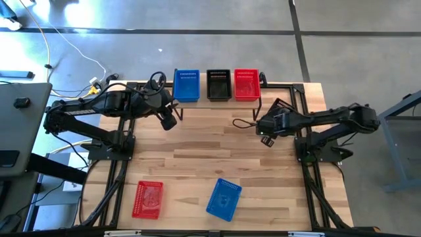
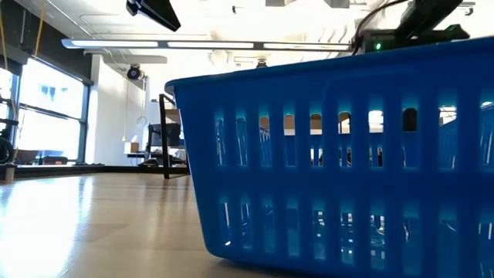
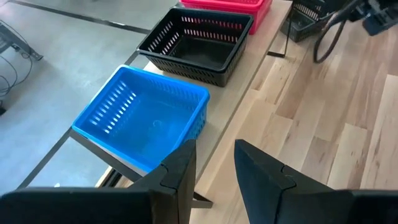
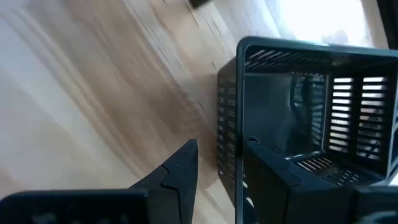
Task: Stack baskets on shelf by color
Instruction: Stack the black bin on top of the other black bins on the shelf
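High view: shelf (image 1: pixel 197 100) at the desk's (image 1: pixel 217 155) far edge carries a blue basket (image 1: pixel 186 85), a black basket (image 1: pixel 218 85) and a red basket (image 1: pixel 247 84) in a row. Loose red basket (image 1: pixel 148 199) and loose blue basket (image 1: pixel 223 198) sit near the front edge. Left gripper (image 1: pixel 168 121) hangs just in front of the shelf's blue basket. Right gripper (image 1: pixel 266 139) is beside another black basket (image 1: pixel 281 106) off the shelf's right end.

Low view: a blue basket (image 2: pixel 340 162) fills most of the frame.

Left wrist view: left gripper (image 3: pixel 214 163) part open, empty, above the shelf edge.

Right wrist view: right gripper (image 4: pixel 221 163) straddles the black basket's (image 4: pixel 311 112) wall, fingers either side; cannot tell if it is pinched.
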Tool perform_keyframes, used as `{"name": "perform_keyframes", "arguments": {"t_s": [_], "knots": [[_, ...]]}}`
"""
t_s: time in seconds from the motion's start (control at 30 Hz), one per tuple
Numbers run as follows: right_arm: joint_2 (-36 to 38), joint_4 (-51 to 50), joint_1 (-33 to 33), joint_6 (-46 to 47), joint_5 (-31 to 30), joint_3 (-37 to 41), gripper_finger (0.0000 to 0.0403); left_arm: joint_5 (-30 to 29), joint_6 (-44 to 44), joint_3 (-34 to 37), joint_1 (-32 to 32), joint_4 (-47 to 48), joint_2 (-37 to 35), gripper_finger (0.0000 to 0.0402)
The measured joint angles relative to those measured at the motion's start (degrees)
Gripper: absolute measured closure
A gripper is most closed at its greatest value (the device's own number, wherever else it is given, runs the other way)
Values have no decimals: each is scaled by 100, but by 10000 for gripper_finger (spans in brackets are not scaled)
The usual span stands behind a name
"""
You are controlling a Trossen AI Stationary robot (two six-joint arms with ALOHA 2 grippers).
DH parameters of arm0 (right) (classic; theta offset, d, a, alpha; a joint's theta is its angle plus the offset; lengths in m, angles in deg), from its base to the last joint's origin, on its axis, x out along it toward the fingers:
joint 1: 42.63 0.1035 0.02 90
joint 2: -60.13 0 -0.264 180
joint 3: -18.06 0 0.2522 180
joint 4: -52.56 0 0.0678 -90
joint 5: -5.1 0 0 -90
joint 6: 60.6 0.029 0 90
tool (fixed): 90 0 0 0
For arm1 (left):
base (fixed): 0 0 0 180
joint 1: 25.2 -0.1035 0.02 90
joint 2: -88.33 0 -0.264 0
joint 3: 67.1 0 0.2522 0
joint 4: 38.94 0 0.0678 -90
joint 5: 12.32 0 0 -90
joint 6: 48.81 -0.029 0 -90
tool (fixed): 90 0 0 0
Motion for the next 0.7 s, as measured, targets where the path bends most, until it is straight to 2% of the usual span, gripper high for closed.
{"name": "perform_keyframes", "arguments": {"t_s": [0.27, 0.37, 0.53, 0.7], "knots": [[-594, -29, -134, 63, -23, 0, 297, -7, -2, 0, 1, 0, 0, 302], [-735, -31, -159, 63, 25, 0, 324, -7, -2, 0, 1, 0, 0, 302], [-751, -29, -166, 208, 452, 0, 394, -7, 0, 0, 1, 0, 0, 302], [-743, -260, 67, 784, 681, -213, 400, -7, 92, 0, 0, -7, 0, 302]]}}
